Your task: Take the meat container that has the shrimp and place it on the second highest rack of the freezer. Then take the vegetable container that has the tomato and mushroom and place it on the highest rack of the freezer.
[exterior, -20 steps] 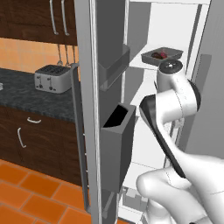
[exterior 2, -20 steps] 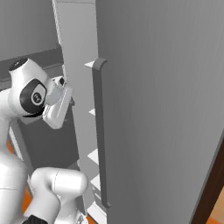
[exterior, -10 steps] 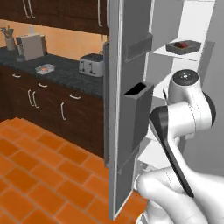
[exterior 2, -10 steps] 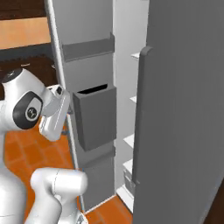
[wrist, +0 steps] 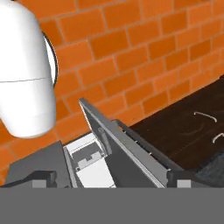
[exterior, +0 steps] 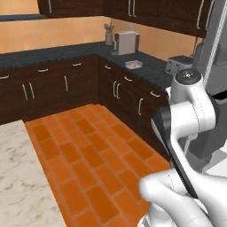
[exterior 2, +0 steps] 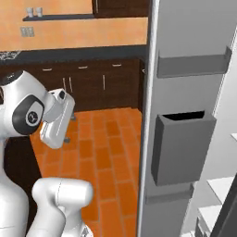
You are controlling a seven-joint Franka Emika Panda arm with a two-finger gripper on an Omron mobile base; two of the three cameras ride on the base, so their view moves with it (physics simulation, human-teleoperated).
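Left base view has the dark stone surface [exterior: 66, 51] running along 2 walls over dark brown wooden cabinets [exterior: 48, 91], with an orange brick-pattern tiled floor [exterior: 88, 150] in front. Far along that surface sits a small shallow rectangular clear plastic tray [exterior: 134, 64], between a boxy grey coffee machine [exterior: 125, 43] and a silver toaster [exterior: 178, 65]. Too small to tell what's in the tray, so can't say which container it is.

The tall grey two-door freezer [exterior 2: 185, 92] stands with its door swung open; in the right base view the door's inner face carries 2 grey bins, an upper shallow one [exterior 2: 193, 62] and a deeper one [exterior 2: 182, 147] below it, and white shelf edges peek out at the lower right.

The two-finger gripper [wrist: 109, 177] points down at the floor and the freezer door edge in the hand view. Its dark fingertips [wrist: 41, 177] sit wide apart, so the jaws are open with nothing between them.
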